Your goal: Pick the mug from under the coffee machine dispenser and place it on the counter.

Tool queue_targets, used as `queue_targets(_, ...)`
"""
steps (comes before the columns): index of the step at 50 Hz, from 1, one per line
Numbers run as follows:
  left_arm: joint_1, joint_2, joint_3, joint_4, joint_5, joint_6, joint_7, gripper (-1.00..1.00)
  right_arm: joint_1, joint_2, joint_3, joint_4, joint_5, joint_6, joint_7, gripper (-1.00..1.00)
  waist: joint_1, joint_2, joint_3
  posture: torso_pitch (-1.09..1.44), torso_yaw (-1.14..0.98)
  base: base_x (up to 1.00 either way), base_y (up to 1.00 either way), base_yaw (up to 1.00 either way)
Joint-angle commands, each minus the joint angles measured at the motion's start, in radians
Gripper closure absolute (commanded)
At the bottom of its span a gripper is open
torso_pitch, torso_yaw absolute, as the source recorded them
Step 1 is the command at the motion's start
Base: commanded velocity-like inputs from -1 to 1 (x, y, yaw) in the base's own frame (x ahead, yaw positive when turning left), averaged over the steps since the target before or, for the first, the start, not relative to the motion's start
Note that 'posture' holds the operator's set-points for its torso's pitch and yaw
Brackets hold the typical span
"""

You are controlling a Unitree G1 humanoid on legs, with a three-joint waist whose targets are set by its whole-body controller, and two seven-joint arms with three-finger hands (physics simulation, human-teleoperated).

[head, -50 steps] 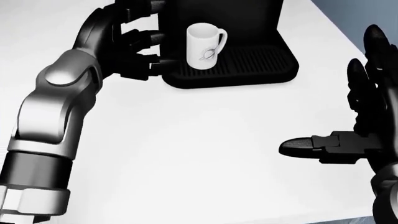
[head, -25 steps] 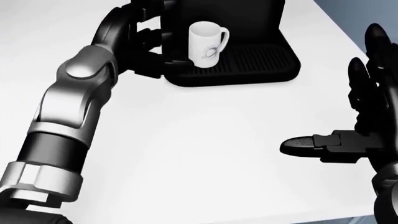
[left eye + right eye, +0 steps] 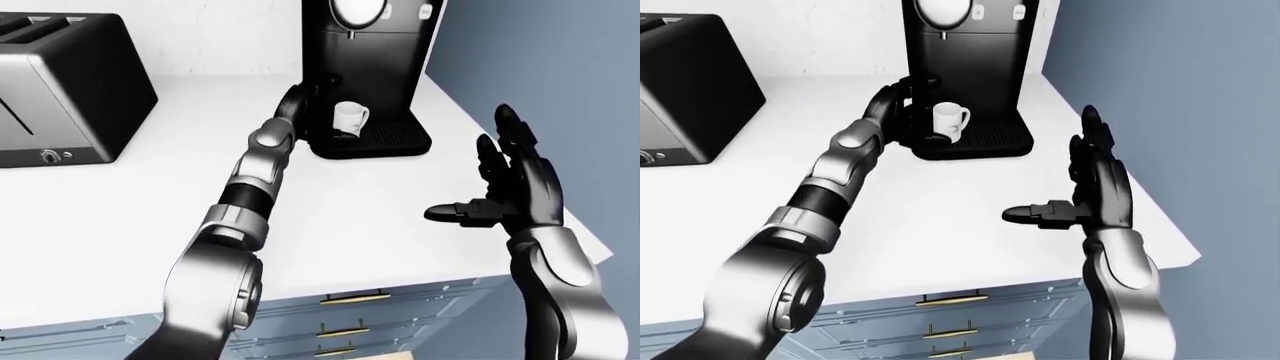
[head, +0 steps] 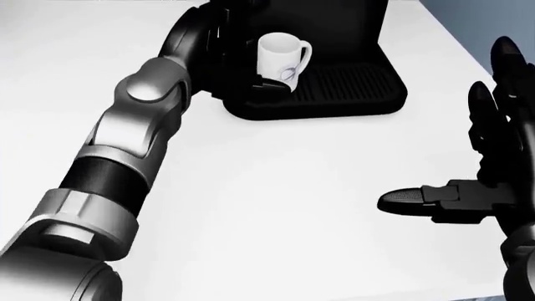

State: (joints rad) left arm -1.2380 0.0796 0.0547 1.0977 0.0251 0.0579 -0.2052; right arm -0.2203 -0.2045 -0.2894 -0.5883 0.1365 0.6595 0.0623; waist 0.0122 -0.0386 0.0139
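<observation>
Mug [image 4: 280, 55]: white, upright, on the drip tray [image 4: 347, 81] of the coffee machine [image 3: 970, 67], handle to the view's right; a dark curl marking shows on its side in the head view only.
Mug vs left hand: the left hand [image 4: 219, 53] sits just to the mug's left; one dark fingertip [image 4: 269, 84] reaches along the mug's base, touching or nearly so. Contact cannot be settled from any view.
Left hand state: fingers curled toward the mug but not wrapped round it; the grasp is unclosed. The right-eye view shows fingers spread at the mug's left side; in the head view the palm merges with the black machine body.
Left arm: silver and black, stretched from the lower left of each view up to the machine.
Right hand [image 3: 515, 184]: held well to the right of the mug, above the counter [image 4: 276, 188], palm facing left, fingers up and splayed, thumb [image 4: 418, 200] pointing left; holds nothing.
Eye views only: machine's upper body with round dial [image 3: 360, 9], a toaster [image 3: 60, 86] at far left, blue wall [image 3: 1170, 97], drawers with brass pulls [image 3: 350, 298] under the counter edge.
All views: ribbing of the drip tray.
</observation>
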Motion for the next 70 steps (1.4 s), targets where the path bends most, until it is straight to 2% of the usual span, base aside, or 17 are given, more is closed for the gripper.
queue_targets(1,-0.047,0.003,0.004,-0.025,0.0,-0.051,0.007,-0.54,-0.019,-0.009,-0.008,-0.033,-0.001,-0.031,-0.001,-1.0,0.0,-0.004,-0.026,0.0,0.0,0.0,0.0,0.0)
queue_targets(34,-0.118,-0.038,0.045,0.17,0.014,-0.163,0.028,-0.52,-0.018,-0.015,-0.019,-0.044,0.011,-0.018,0.0,-1.0,0.001,-0.011,-0.026,0.0,0.0,0.0,0.0,0.0)
queue_targets(35,-0.121,-0.038,0.047,0.174,0.016,-0.165,0.029,-0.5,-0.017,-0.014,-0.018,-0.045,0.01,-0.019,0.0,-1.0,0.001,-0.011,-0.027,0.0,0.0,0.0,0.0,0.0)
queue_targets(37,-0.126,-0.038,0.05,0.182,0.018,-0.169,0.032,-0.16,-0.018,-0.014,-0.019,-0.045,0.011,-0.018,0.0,-1.0,0.001,-0.011,-0.027,0.0,0.0,0.0,0.0,0.0)
queue_targets(40,-0.131,-0.037,0.057,0.19,0.024,-0.177,0.04,0.1,-0.014,-0.013,-0.019,-0.044,0.011,-0.022,0.0,-1.0,0.001,-0.011,-0.027,0.0,0.0,0.0,0.0,0.0)
queue_targets(41,-0.133,-0.038,0.059,0.193,0.025,-0.178,0.043,0.32,-0.012,-0.011,-0.017,-0.044,0.01,-0.024,0.0,-1.0,0.001,-0.011,-0.027,0.0,0.0,0.0,0.0,0.0)
queue_targets(43,-0.134,-0.039,0.062,0.195,0.028,-0.183,0.045,0.45,-0.011,-0.011,-0.018,-0.044,0.01,-0.025,0.001,-1.0,0.001,-0.011,-0.028,0.0,0.0,0.0,0.0,0.0)
queue_targets(48,-0.13,-0.044,0.065,0.198,0.036,-0.185,0.051,1.0,-0.011,-0.011,-0.018,-0.046,0.01,-0.023,0.001,-1.0,0.001,-0.01,-0.029,0.0,0.0,0.0,0.0,0.0)
queue_targets(63,-0.133,-0.039,0.07,0.191,0.03,-0.18,0.037,1.0,-0.011,-0.011,-0.018,-0.049,0.011,-0.021,0.003,-1.0,-0.001,-0.009,-0.029,0.0,0.0,0.0,0.0,0.0)
queue_targets(70,-0.144,-0.026,0.057,0.154,0.019,-0.159,0.013,1.0,-0.02,-0.015,-0.019,-0.054,0.012,-0.009,0.001,-1.0,-0.001,-0.008,-0.027,0.0,0.0,0.0,0.0,0.0)
